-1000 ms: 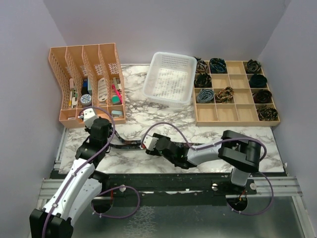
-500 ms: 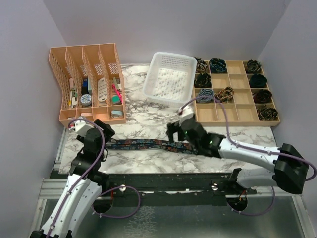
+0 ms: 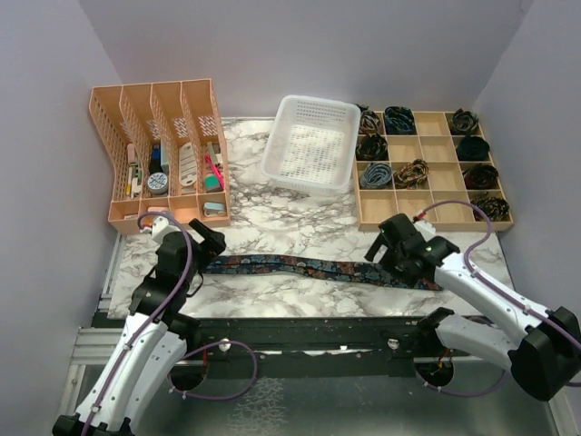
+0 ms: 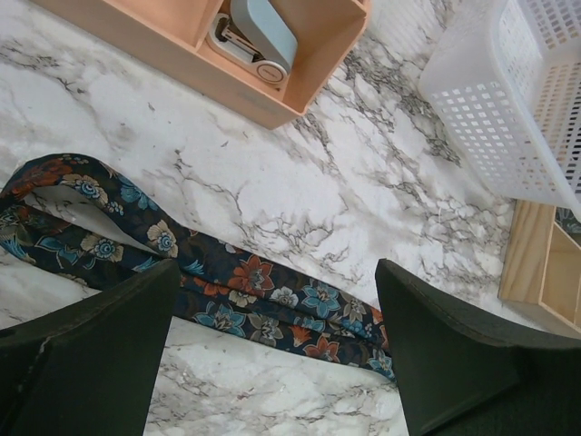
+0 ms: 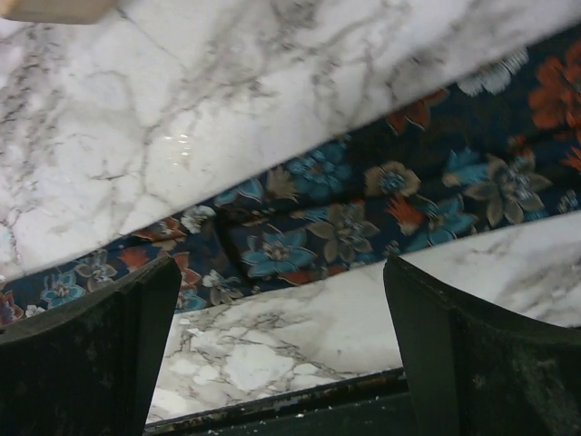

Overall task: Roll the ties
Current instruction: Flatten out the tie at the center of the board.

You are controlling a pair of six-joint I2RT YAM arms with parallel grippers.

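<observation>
One tie, dark with red, blue and pale flowers, lies stretched flat across the marble table. My left gripper hovers open over its left end. In the left wrist view the tie runs diagonally past my left gripper, with nothing between the fingers. My right gripper stands open over the tie's right part. The right wrist view shows the tie just beyond my right gripper, whose fingers hold nothing.
An orange file organiser with office items stands at the back left. A white basket sits at the back middle. A wooden compartment tray at the back right holds several rolled ties. A black rail lines the table's near edge.
The right arm swung outward and drew the tie out straight across the table. Both grippers opened and let go of it.
</observation>
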